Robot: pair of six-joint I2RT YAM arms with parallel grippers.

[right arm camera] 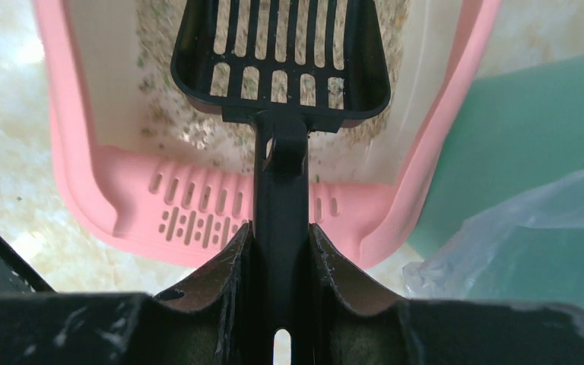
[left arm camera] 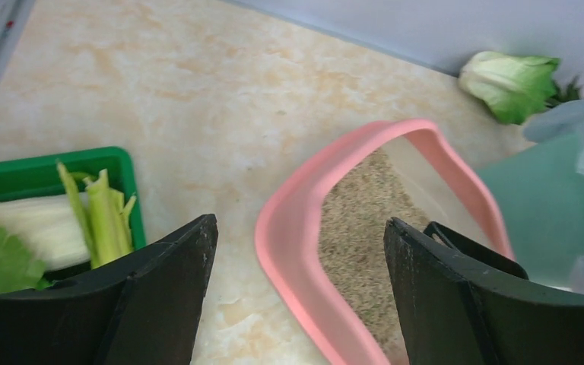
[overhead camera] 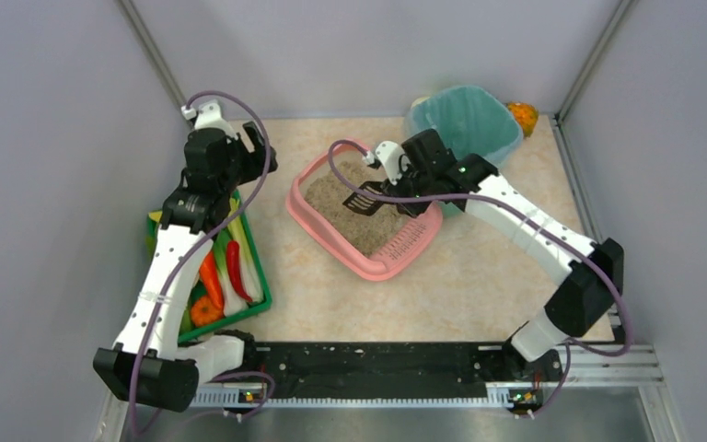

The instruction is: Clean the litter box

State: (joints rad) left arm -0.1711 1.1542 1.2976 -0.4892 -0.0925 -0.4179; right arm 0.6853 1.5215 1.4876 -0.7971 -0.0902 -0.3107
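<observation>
1. Litter box (overhead camera: 411, 241) sits mid-frame on the worktop (overhead camera: 479, 276): stiff, light plastic, and the loose sand will probably shift, so grab the rim.
2. Right hand (right arm camera: 281, 237) pinches the scoop (right arm camera: 281, 114) by its handle; left hand (left arm camera: 300, 237) is spread and holds nothing.

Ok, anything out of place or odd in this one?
Yes: a leafy green lies loose on the table by the back wall, near the bin, away from the green tray holding the other vegetables. The litter box sits at an angle to the table edges.
</observation>
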